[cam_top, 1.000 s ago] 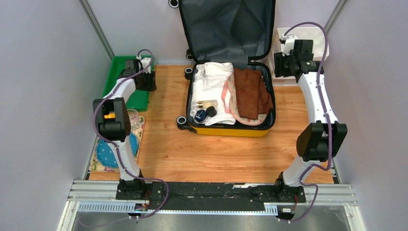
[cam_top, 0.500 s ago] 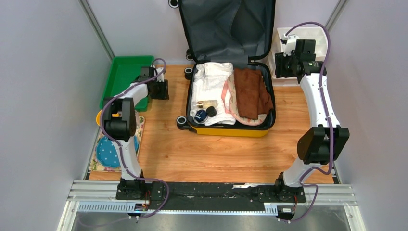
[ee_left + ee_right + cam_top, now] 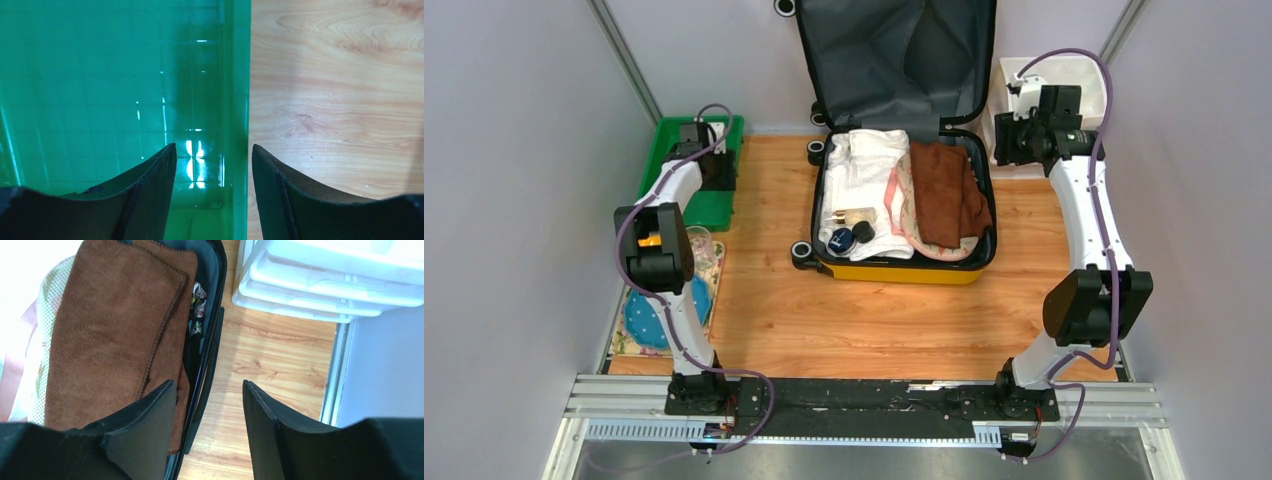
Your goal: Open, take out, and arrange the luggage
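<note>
The luggage is a yellow suitcase lying open at the back centre, its dark grey lined lid leaning on the wall. Inside lie white clothes, a brown towel, a small bottle and a blue jar. My left gripper stands open and empty over the right wall of the green tray. The right gripper is open too, hovering above the suitcase's black right rim with the brown towel to its left.
A stack of white bins stands at the back right, close to the right wrist. The green tray sits at the back left. Nearer on the left lie a blue dotted item on floral cloth and a clear jar.
The left gripper swung right over the bare wood toward the suitcase, then came back over the green tray. The right arm shifted only slightly.
</note>
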Available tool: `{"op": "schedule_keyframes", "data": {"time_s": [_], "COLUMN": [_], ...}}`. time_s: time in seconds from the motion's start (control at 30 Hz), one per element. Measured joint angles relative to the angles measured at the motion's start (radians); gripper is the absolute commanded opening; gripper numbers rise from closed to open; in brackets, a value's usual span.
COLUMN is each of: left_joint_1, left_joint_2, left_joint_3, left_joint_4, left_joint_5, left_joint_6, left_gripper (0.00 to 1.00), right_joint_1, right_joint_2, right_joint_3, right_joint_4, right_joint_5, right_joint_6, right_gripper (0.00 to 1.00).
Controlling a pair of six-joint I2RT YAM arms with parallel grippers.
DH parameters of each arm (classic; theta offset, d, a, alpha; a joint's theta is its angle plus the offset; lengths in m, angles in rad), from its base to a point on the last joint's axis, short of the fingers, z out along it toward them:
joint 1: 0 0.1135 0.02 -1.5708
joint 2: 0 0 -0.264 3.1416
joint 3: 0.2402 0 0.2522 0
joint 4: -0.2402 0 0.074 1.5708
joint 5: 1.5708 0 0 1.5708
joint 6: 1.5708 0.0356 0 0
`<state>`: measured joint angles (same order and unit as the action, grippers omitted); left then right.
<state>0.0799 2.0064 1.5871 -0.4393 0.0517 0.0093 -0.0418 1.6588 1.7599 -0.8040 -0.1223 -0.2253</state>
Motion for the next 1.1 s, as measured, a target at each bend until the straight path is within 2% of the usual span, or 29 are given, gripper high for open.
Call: {"op": "schedule_keyframes", "data": {"time_s": [0.2,0.43,0.53,0.63,0.67,0.73,0.77,0.83,0.87,0.97,1.1], "left_joint_1": [-0.017,-0.035,-0.036,-0.037,-0.037,-0.037,-0.036,-0.035,-0.038,-0.043,-0.061], "left_joint_2": [0.011,0.056,0.07,0.072,0.072,0.072,0.072,0.073,0.074,0.085,0.108], "left_joint_3": [-0.006,-0.006,-0.006,-0.006,-0.006,-0.006,-0.006,-0.006,-0.003,0.021,0.058], "left_joint_4": [-0.029,-0.037,-0.041,-0.044,-0.043,-0.044,-0.043,-0.044,-0.05,-0.062,-0.075], "left_joint_5": [0.019,0.035,0.041,0.045,0.046,0.048,0.059,0.074,0.067,0.084,0.081], "left_joint_6": [0.004,0.0,0.0,0.0,0.0,0.002,-0.001,-0.01,-0.021,-0.028,-0.051], "left_gripper": [0.51,0.5,0.5,0.48,0.44,0.33,0.22,0.16,0.1,0.03,0.02], "right_joint_1": [0.0,0.0,0.0,0.001,0.002,0.007,0.01,0.017,0.017,0.019,0.031], "right_joint_2": [0.003,0.118,0.205,0.279,0.293,0.318,0.326,0.337,0.338,0.349,0.358], "right_joint_3": [-0.07,-0.08,-0.052,-0.022,-0.018,-0.012,-0.01,0.0,0.005,0.022,0.04], "right_joint_4": [0.002,0.001,-0.002,-0.008,-0.008,-0.011,-0.011,-0.015,-0.019,-0.034,-0.051], "right_joint_5": [0.009,0.01,0.002,-0.013,-0.017,-0.026,-0.03,-0.023,-0.019,0.0,0.028], "right_joint_6": [-0.008,-0.01,-0.009,-0.007,-0.007,-0.003,-0.002,0.008,0.016,0.061,0.102], "right_gripper": [0.59,0.6,0.57,0.46,0.42,0.24,0.19,0.0,0.0,0.0,0.0]}}
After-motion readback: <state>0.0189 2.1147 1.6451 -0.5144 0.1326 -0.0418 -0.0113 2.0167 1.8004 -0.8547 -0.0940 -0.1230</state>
